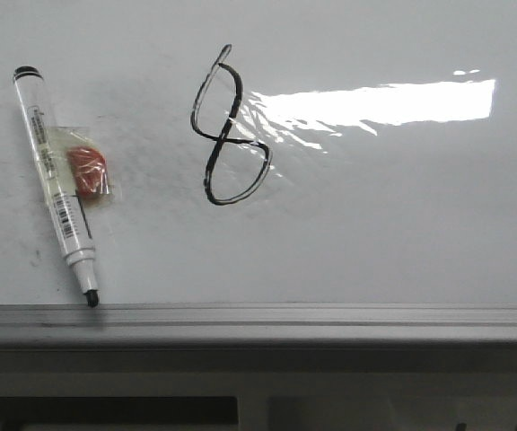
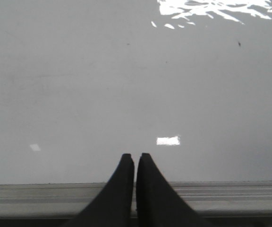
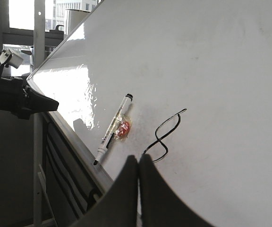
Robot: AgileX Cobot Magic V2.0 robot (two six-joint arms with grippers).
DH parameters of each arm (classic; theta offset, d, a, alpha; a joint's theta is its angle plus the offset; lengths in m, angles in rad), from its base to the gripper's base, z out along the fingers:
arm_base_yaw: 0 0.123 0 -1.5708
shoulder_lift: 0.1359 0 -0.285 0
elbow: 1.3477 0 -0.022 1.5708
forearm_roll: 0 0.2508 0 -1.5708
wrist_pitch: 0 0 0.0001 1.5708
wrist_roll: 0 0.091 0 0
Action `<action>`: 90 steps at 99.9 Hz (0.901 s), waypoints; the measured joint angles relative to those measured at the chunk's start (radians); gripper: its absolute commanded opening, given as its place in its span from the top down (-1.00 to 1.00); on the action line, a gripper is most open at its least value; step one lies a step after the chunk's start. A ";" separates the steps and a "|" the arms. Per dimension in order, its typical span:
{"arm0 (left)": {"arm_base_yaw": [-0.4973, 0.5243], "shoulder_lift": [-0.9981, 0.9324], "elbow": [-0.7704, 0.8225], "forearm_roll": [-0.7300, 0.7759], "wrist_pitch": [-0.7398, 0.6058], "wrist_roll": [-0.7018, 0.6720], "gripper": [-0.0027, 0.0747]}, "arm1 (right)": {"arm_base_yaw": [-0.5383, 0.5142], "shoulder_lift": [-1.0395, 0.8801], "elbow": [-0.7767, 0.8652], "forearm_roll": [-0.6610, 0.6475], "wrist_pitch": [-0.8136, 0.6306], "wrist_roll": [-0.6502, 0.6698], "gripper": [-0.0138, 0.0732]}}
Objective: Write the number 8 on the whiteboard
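1. The whiteboard (image 1: 375, 233) fills the front view, with a bright patch of glare across its upper right and a grey rail (image 1: 330, 316) along its near edge.
2. The number 8 (image 1: 230, 126) sits on the board a little left of centre, a thin black outline that leans slightly; its upper loop runs into the edge of the glare. Both loops look closed, so I judge the writing itself to be done.
3. The marker (image 1: 56, 184) lies on the board well to the left of the figure, uncapped, its black tip touching the rail. Lying free like that, it looks put down rather than in use.
4. A small red piece (image 1: 88, 171) is bound to the marker's barrel under clear tape, probably a grip aid so the fingers can hold it steady.
5. The left gripper (image 2: 135, 157) has its two black fingers pressed together with nothing between them, poised over the rail and bare board.
6. The right gripper (image 3: 139, 158) is likewise closed on nothing, held back from the board with the marker and the figure both beyond its tips.
7. Neither arm shows in the front view, which fits both being pulled clear of the finished figure.
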State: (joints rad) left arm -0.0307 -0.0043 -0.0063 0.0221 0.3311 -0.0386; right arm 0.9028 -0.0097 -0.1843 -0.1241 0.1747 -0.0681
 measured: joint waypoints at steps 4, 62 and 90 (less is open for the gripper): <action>0.000 0.000 0.000 0.000 0.000 0.000 0.98 | 0.000 0.000 0.000 0.000 0.000 0.000 0.83; 0.000 0.000 0.000 0.000 0.000 0.000 0.98 | -0.172 0.042 0.087 0.001 -0.193 0.000 0.83; 0.000 0.000 0.000 0.000 0.000 0.000 0.98 | -0.662 0.114 0.195 0.067 -0.399 0.085 0.83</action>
State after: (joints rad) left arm -0.0307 -0.0043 -0.0063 0.0221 0.3311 -0.0386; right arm 0.2413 0.1041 0.0103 -0.0574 -0.2245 0.0168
